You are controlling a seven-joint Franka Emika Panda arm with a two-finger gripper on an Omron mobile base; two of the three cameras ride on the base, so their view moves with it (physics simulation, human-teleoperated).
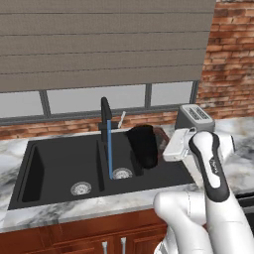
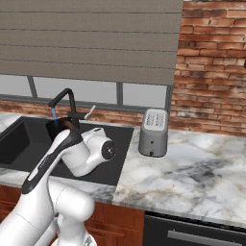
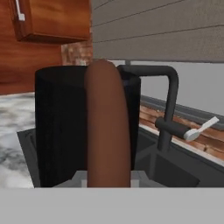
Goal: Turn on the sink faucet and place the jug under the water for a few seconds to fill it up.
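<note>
The matte-black jug hangs upright over the right basin of the black sink, just right of the water. That thin blue stream falls from the sink faucet to the right drain and stays clear of the jug. My gripper comes in from the right and is shut on the jug's reddish-brown handle. In the hand view the jug is close in front, with the faucet and its pale lever to its right. My arm hides most of the jug in the right base view.
A silver toaster stands on the marble counter right of the sink, close behind my hand. A window with a lowered blind runs behind the faucet and a brick wall rises on the right. The left basin has a round drain.
</note>
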